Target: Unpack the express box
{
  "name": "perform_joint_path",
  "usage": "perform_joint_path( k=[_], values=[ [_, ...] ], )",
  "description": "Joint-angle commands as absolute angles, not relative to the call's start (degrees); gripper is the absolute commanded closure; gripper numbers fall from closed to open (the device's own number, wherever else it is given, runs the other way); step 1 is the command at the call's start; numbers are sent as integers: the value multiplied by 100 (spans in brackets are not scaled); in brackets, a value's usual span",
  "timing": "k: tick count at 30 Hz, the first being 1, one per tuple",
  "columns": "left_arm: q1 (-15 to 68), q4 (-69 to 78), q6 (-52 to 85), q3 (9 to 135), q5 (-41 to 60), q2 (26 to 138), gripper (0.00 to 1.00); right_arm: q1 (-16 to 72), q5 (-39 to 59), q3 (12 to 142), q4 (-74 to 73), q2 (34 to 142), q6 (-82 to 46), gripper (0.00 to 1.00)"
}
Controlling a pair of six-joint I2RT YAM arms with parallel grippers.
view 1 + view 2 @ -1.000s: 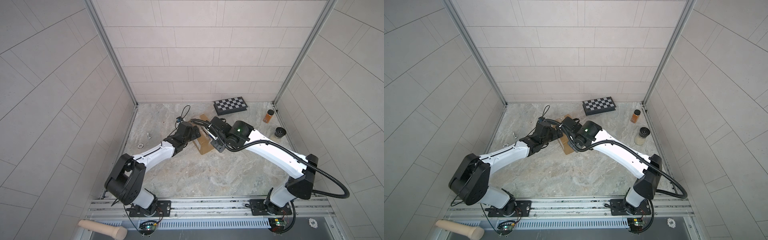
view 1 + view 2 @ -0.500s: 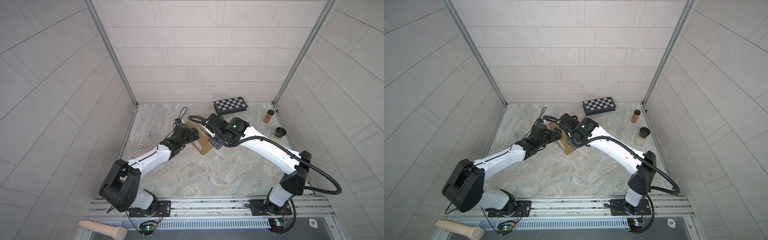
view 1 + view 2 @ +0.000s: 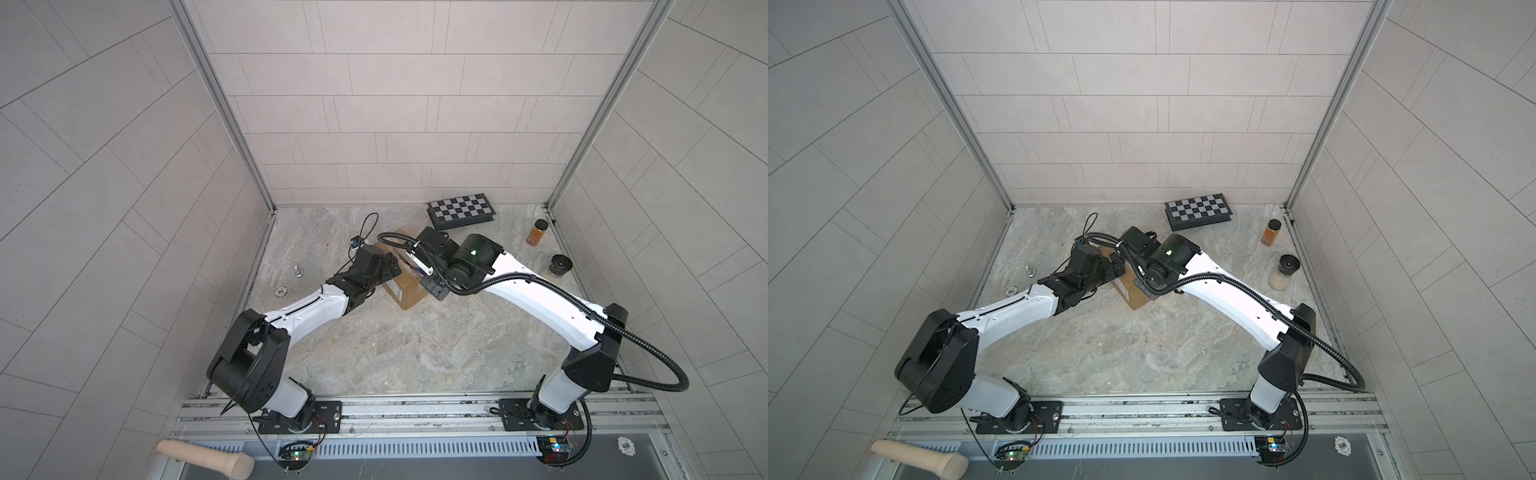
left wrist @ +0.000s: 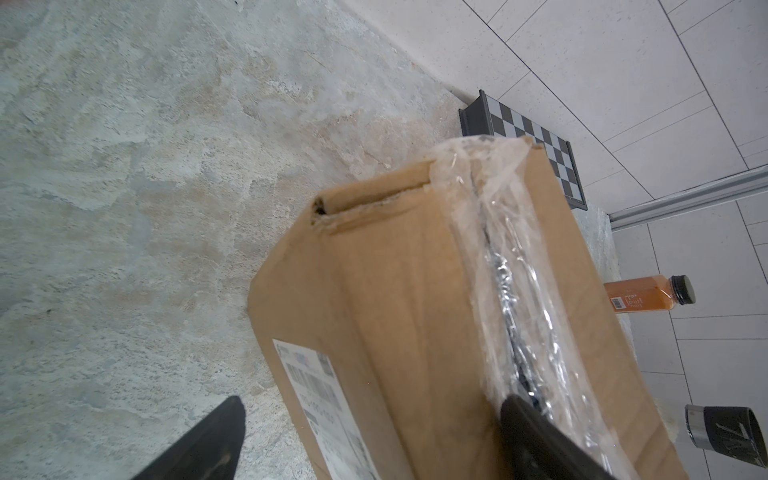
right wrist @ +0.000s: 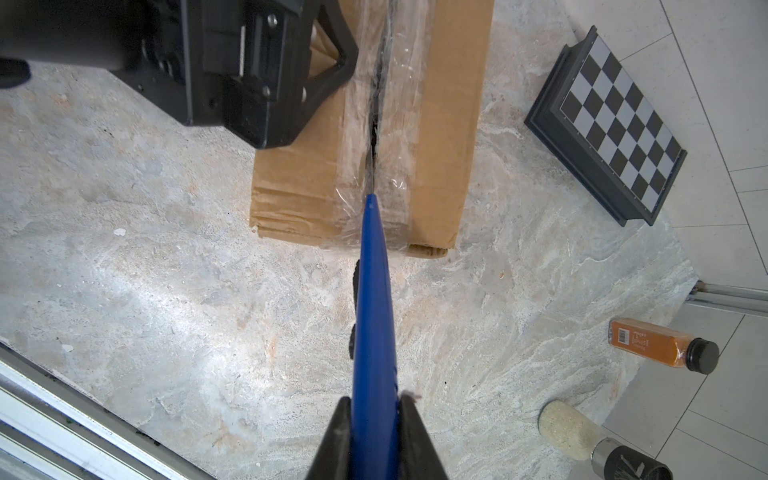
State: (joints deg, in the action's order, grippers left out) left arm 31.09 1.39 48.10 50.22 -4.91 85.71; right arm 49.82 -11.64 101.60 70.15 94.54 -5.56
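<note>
The express box (image 3: 406, 287) (image 3: 1134, 293), a brown carton with clear tape on its top seam, lies mid-table. My left gripper (image 4: 370, 401) (image 3: 385, 266) (image 3: 1113, 266) stands open across its near top edge. One finger lies on the taped seam (image 4: 536, 440). The other hangs beside the labelled side, clear of it. My right gripper (image 5: 374, 403) (image 3: 434, 286) (image 3: 1144, 286) is shut on a blue tool (image 5: 372, 311). The tool's tip touches the tape seam near the box's end (image 5: 449, 104).
A checkered case (image 3: 461, 210) (image 3: 1198, 210) lies at the back wall. An orange bottle (image 3: 537, 232) (image 3: 1271, 232) and a black-capped grinder (image 3: 560, 264) (image 3: 1284, 272) stand at the right. A metal piece (image 3: 297, 271) and a chip (image 3: 281, 291) lie to the left.
Both arms shifted a little and came back close to where they stood. The box has hardly moved. The left jaws stay wide and the right stays shut on the blue tool.
</note>
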Motion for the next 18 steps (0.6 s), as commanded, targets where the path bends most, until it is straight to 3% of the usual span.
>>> perform_joint_path(
  k=[1,18],
  values=[
    [3042,-1099,4729,4812,-975,8878,2,4975,-1188,10159,8178,9132,-492,100],
    [3040,-812,4742,4745,-778,8815,2,4975,-903,10000,7793,9241,-659,100]
  ],
)
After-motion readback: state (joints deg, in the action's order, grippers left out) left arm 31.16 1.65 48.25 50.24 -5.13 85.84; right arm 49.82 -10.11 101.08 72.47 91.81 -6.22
